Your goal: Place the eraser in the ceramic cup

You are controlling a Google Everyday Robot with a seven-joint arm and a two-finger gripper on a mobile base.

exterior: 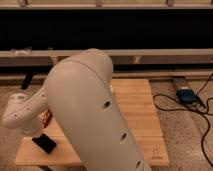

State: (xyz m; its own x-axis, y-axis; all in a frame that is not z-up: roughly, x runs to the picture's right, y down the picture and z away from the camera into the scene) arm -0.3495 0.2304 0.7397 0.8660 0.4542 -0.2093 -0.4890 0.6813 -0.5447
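Blocking much of the wooden tabletop [140, 107] on speckled floor [186, 144], the white arm [90, 115] leaves the eraser in view; the closed end effector [44, 143] sits low at the tabletop's left.

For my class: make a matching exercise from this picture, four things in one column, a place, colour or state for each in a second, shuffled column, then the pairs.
1 claw
2 blue box
3 robot arm
4 wooden table

A on the floor, right of the table
B white, fills the middle of the view
C white, shut, at the table's near left corner
D light brown, beneath the arm

Pairs: 1-C, 2-A, 3-B, 4-D
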